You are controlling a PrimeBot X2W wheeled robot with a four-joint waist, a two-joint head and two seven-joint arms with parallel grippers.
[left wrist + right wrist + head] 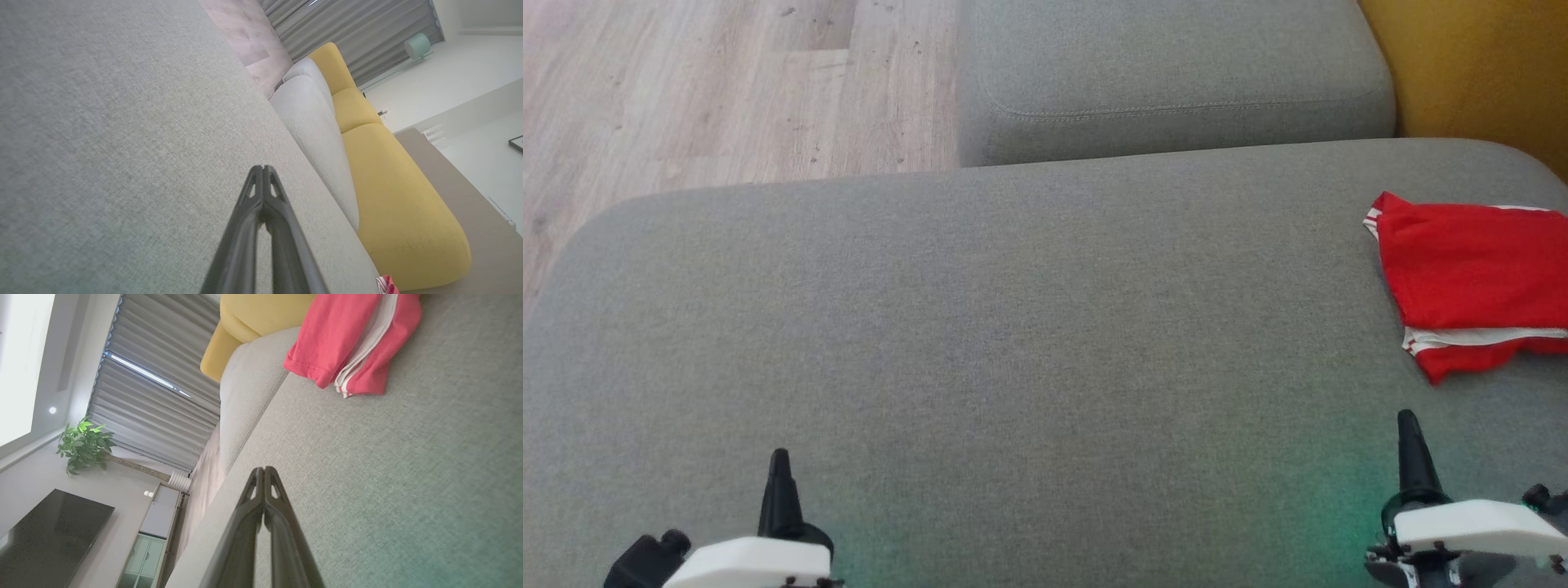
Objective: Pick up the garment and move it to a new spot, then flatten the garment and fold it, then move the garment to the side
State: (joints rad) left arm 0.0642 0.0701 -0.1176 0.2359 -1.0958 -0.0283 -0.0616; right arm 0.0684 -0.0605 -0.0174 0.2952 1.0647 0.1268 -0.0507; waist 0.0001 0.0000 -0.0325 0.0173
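The garment (1470, 282) is red with white stripes and lies folded at the right edge of the grey sofa cushion (1013, 327). The right wrist view has the garment (351, 339) at its top, ahead of the fingers; a small corner of the garment (386, 284) peeks in at the bottom of the left wrist view. My right gripper (1409, 425) sits at the lower right, shut and empty, a short way in front of the garment. My left gripper (779, 461) rests at the lower left, shut and empty, far from it. Both pairs of fingertips touch in the wrist views.
A second grey cushion (1176, 73) lies beyond the main one. Yellow upholstery (1478, 65) stands at the far right. Wooden floor (711, 90) shows at the upper left. The right wrist view takes in a potted plant (83, 443), a dark screen (49, 535) and grey curtains (159, 396).
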